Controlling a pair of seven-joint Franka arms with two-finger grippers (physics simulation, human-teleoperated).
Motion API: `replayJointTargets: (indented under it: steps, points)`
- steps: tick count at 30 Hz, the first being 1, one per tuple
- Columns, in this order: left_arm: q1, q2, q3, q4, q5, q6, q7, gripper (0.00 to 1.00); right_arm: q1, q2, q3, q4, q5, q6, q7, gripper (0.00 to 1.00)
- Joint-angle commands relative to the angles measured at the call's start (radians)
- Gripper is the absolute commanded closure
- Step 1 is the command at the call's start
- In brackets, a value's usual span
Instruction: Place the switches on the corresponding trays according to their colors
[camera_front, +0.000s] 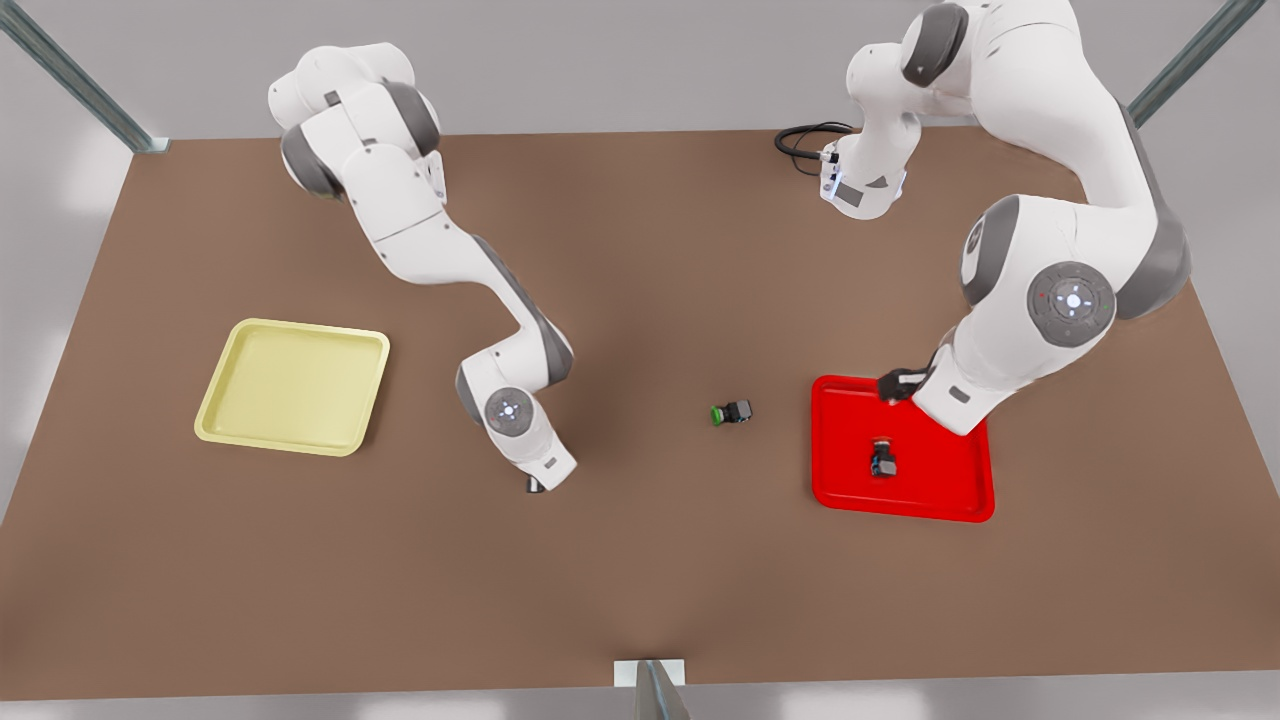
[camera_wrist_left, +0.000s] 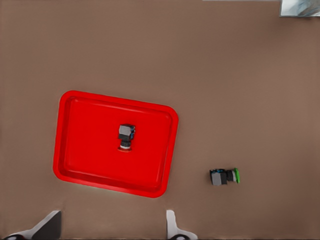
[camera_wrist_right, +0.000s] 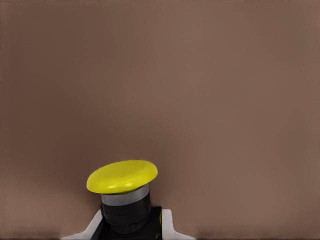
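Note:
The red switch (camera_front: 883, 458) (camera_wrist_left: 126, 136) lies on its side near the middle of the red tray (camera_front: 832, 440) (camera_wrist_left: 70, 150). My left gripper (camera_front: 900, 383) (camera_wrist_left: 110, 230) hangs open above that tray's far edge, on the front view's right, with nothing between its fingers. In the right wrist view the yellow switch (camera_wrist_right: 124, 192) sits cap outward between the fingers of my right gripper (camera_wrist_right: 131, 227), which is shut on it. That gripper (camera_front: 536, 484) is low over the table at centre-left in the front view. The pale yellow tray (camera_front: 292, 387) lies farther to the front view's left.
A green-capped switch (camera_front: 732, 412) (camera_wrist_left: 224, 176) lies on the brown table between the two arms, just left of the red tray in the front view. A black cable (camera_front: 805, 140) loops at the back. A metal bracket (camera_front: 650, 685) sits at the table's front edge.

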Motion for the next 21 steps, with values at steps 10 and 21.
replayJointTargets:
  steps: [10, 21]
  points:
    - [0.054, -0.236, 0.015, -0.231, -0.047, -0.013, 0.128, 0.0, -0.312, -0.287, -0.012, -0.249, -0.155, -0.157, -0.041, 0.55]
    - [0.054, -0.195, 0.016, -0.233, -0.047, -0.012, 0.13, 0.0, -0.462, -0.395, -0.198, -0.64, -0.177, 0.159, -0.451, 0.55]
